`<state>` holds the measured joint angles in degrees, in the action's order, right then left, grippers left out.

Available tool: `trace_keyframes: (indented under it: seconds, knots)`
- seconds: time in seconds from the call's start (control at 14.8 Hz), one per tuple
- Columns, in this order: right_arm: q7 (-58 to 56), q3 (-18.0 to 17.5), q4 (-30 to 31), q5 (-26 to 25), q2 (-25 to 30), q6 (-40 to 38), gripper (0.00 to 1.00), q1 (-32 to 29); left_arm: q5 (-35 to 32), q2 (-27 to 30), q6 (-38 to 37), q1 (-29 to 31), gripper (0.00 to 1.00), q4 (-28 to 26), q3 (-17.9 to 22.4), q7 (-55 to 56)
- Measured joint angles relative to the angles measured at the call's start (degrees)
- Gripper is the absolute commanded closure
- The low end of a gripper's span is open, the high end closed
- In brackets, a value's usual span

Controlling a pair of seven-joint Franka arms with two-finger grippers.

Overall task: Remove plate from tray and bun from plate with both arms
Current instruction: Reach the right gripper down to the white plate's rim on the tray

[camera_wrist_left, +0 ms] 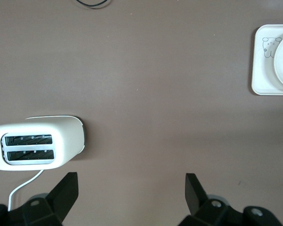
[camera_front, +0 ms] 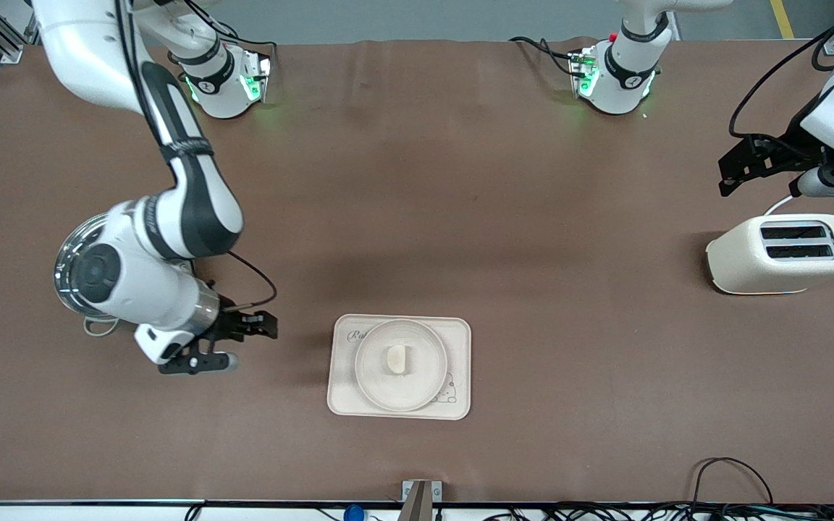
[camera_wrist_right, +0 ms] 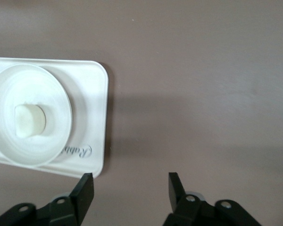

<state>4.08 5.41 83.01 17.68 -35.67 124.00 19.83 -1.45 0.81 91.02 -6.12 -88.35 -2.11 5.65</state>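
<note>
The round cream plate [camera_front: 377, 378] lies on the rectangular rabbit tray [camera_front: 460, 339], near the front middle of the table. The small pale bun [camera_front: 397, 359] lies in the middle of the plate. My right gripper [camera_front: 239, 344] is open and empty, low over the bare table beside the tray, toward the right arm's end. The right wrist view shows its gripper [camera_wrist_right: 130, 188], the plate [camera_wrist_right: 49, 92], the bun [camera_wrist_right: 29, 121] and the tray [camera_wrist_right: 92, 117]. My left gripper [camera_front: 732, 177] is open and empty over the table by the toaster. In its wrist view, the gripper [camera_wrist_left: 132, 188] hangs over bare table.
A cream two-slot toaster [camera_front: 786, 253] stands at the left arm's end and also shows in the left wrist view [camera_wrist_left: 35, 146], with its white cord. A steel pot with a glass lid [camera_front: 69, 250] lies under the right arm. Black cables [camera_front: 728, 470] lie at the front edge.
</note>
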Motion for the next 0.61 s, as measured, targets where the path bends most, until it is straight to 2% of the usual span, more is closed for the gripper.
trace_keyframes:
  seconds: [0.2, 0.61]
  knots:
    - [0.5, -0.7, -3.2, 3.6, -5.5, 4.8, 0.39, 2.5, 0.0, 0.0, 0.0, 0.0, 0.00, 0.0, 0.0, -0.1]
    - [1.0, -3.6, -12.2, 6.1, -15.3, 5.6, 0.44, 3.2, 0.0, -0.1, 0.0, -0.1, 0.00, 0.1, 0.0, -0.1]
